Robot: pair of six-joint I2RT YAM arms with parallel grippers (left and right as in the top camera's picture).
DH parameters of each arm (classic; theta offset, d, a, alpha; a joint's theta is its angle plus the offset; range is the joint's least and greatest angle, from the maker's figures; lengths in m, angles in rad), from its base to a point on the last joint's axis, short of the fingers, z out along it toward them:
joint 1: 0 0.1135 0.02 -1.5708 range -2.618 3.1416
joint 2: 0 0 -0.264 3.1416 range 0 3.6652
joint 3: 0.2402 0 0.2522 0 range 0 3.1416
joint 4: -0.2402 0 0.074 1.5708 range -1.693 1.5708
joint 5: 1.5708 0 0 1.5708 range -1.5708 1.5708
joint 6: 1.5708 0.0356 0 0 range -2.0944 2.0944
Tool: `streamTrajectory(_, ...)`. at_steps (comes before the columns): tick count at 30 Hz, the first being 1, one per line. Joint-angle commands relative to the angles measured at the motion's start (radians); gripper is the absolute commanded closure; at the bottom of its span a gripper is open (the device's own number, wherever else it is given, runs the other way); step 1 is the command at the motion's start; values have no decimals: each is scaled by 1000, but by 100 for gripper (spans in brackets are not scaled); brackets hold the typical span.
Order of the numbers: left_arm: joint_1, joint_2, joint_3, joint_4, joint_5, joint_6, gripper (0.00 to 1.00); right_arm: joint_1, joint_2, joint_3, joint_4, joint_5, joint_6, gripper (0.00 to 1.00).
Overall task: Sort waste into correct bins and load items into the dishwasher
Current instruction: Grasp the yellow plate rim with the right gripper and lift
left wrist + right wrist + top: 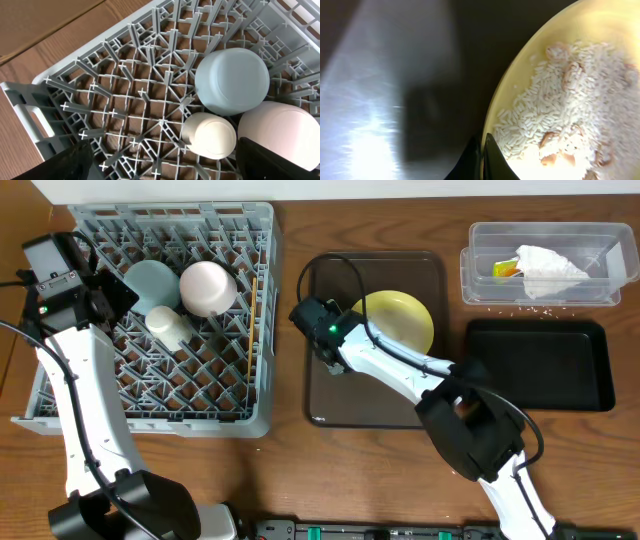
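Note:
The grey dish rack [60, 395] on the left holds the upturned light blue bowl [150, 280], pink bowl [207, 287] and white cup [170, 325]. The chopsticks [252, 310] lie by its right wall. My left gripper [162, 167] is open and empty above the rack floor [125, 100], near the cup [210, 135], blue bowl [232, 80] and pink bowl [280, 132]. My right gripper [483, 152] is shut on the left rim of the yellow plate [520, 90], which carries rice [575, 95]. The plate [400, 320] sits on the brown tray [325, 395]. The wrapper [545, 270] lies in the clear tub [475, 280].
The black tray [540, 365] sits at the right, just in front of the clear tub. A few pale crumbs [520, 307] lie on the table between them. The right arm [400, 365] stretches across the brown tray.

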Motion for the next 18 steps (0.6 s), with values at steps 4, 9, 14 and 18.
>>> streamTrajectory(4,0,3,3,-4,-8,-2,8,38,13,-10,1,222,-89,99)
streamTrajectory(9,1,3,3,-4,-8,-2,8,41,13,-10,-2,300,-89,99)
streamTrajectory(14,0,3,3,-4,-8,-2,8,41,13,-2,-2,332,-88,99)
streamTrajectory(18,1,3,3,-4,-8,-2,8,40,13,29,-6,336,-82,99)
